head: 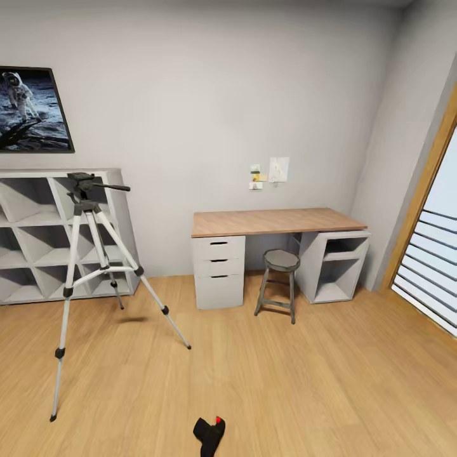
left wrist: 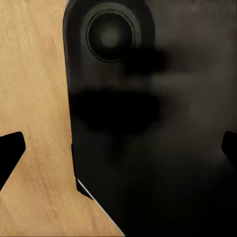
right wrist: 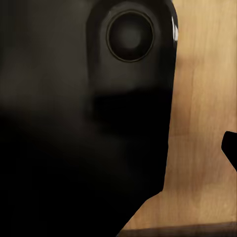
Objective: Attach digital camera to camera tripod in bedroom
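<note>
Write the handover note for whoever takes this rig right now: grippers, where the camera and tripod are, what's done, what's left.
Grippers: each wrist view looks past dark fingertips at a black robot part and wood floor; both jaws look spread, nothing held.
Digital camera: lying on the wood floor at the bottom of the head view, red button showing.
Camera tripod: standing, legs spread, in front of the white cube shelf, its head bare.
Done: robot is in the bedroom facing both.
Left: pick up the camera, carry it over, mount it on the tripod head.

Light wood plank floor bearing camera tripod, digital camera, round stool, desk and cube shelf.
</note>
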Tool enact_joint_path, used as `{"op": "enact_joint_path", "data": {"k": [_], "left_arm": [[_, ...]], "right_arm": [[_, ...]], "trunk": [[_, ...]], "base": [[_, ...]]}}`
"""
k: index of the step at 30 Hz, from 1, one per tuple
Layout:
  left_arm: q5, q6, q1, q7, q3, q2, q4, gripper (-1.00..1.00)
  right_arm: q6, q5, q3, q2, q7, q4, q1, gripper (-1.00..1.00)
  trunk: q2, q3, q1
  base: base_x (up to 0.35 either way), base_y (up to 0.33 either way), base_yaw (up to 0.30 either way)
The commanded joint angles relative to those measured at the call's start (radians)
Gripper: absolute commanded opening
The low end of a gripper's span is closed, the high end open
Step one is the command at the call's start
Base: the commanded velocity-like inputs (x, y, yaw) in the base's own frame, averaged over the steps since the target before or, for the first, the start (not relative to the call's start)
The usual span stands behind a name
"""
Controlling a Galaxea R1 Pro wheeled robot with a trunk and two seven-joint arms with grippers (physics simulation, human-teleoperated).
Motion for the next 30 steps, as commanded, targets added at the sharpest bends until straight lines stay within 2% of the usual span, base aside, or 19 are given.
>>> {"op": "enact_joint_path", "data": {"k": [1, 4, 9, 17, 26, 30], "left_arm": [[0.006, -0.006, 0.006, -0.002, 0.006, 0.000, -0.006, 1.00], [0.022, -0.012, 0.007, -0.002, 0.020, 0.000, -0.020, 1.00], [0.018, -0.013, 0.007, -0.002, 0.018, -0.001, -0.020, 1.00], [0.060, -0.025, 0.007, -0.002, 0.023, 0.001, -0.023, 1.00], [0.067, -0.026, 0.007, -0.002, 0.023, 0.001, -0.024, 1.00], [0.067, -0.026, 0.007, -0.002, 0.023, 0.002, -0.024, 1.00]], "right_arm": [[-0.006, 0.006, 0.006, -0.001, -0.001, -0.003, -0.002, 1.00], [-0.011, 0.017, 0.022, -0.002, 0.000, -0.003, -0.002, 1.00], [-0.007, 0.018, 0.019, -0.004, 0.001, -0.003, -0.002, 1.00], [-0.009, 0.018, 0.037, -0.004, -0.001, -0.003, -0.002, 1.00], [-0.014, 0.009, 0.032, 0.005, -0.003, -0.003, -0.002, 1.00], [-0.015, 0.008, 0.035, 0.009, -0.004, -0.003, -0.002, 1.00]], "trunk": [[0.000, 0.000, 0.000], [0.000, 0.000, 0.000], [0.000, 0.000, 0.000], [0.000, 0.000, 0.000], [0.000, 0.000, 0.000], [0.000, 0.000, 0.000]], "base": [[0.000, 0.000, 0.000], [0.000, 0.000, 0.000], [0.000, 0.000, 0.000], [0.000, 0.000, 0.000], [0.000, 0.000, 0.000], [0.000, 0.000, -0.146]]}}
